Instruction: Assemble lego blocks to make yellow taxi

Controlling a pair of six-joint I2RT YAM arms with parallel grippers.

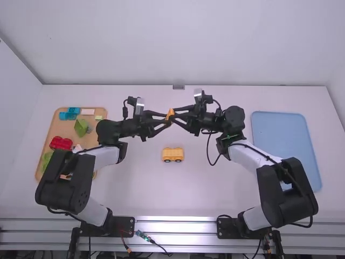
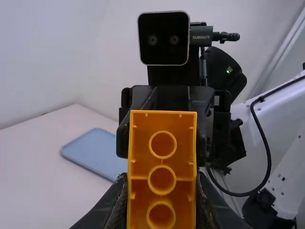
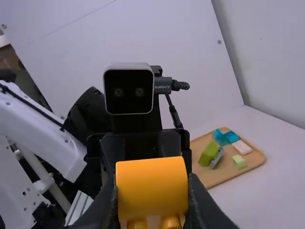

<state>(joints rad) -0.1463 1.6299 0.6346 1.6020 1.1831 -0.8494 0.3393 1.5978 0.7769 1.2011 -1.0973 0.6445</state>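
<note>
On the left, a wooden tray (image 1: 66, 129) holds loose blocks (image 1: 60, 143). Mid-table, my left gripper (image 1: 168, 120) pinches the orange block (image 1: 170, 114) above the table; nearer, the yellow car body (image 1: 173, 155) sits apart, seemingly built. My right gripper (image 1: 174, 114) pinches that block too. I judge that fitting it on the body remains.

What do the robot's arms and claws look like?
The left arm and right arm match: smooth white links with chunky black joints and black cables. The left claw and right claw are black, with two fingers each. Each arm also has a boxy camera with two round spots on its dark face.
</note>
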